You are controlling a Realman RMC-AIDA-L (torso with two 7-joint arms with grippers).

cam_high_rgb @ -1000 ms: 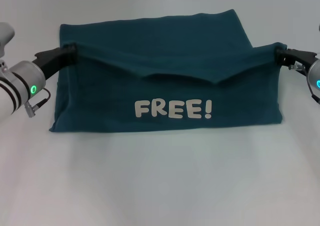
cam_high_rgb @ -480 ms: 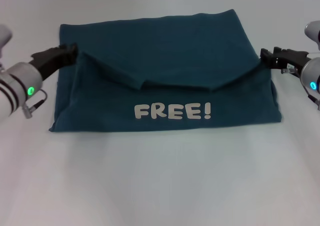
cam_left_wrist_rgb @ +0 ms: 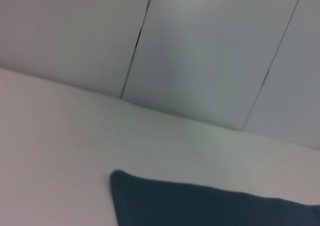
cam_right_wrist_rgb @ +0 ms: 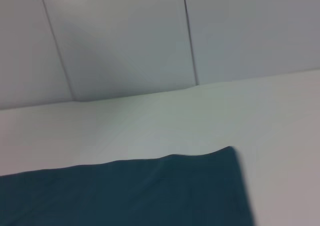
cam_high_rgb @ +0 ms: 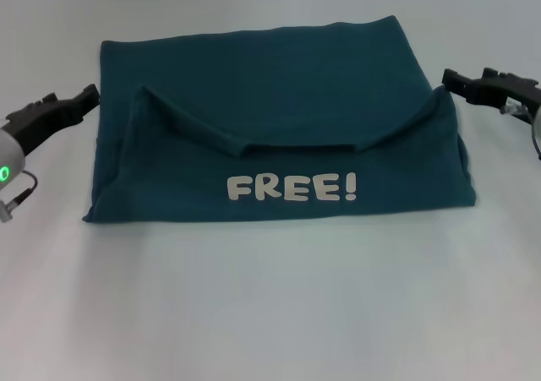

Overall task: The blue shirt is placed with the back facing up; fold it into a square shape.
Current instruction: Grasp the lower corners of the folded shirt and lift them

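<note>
Now the dark teal-blue fabric shirt (cam_high_rgb: 279, 119) lies half-folded mid-frame, the left gripper (cam_high_rgb: 83, 95) and right gripper (cam_high_rgb: 452, 81) beside it holding nothing, finger gap unclear; next comes regrasping for a crosswise fold.

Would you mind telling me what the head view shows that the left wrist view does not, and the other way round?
Only the head view shows the white FREE! lettering, the sagging folded flap above it, and both grippers off the cloth: the left gripper beside the shirt's left edge and the right gripper beside its right edge. Of the two, only the left wrist view shows the panelled wall with dark seams behind the table. Both show the blue shirt lying on the white table, though the wrist view catches just one corner of it.
</note>
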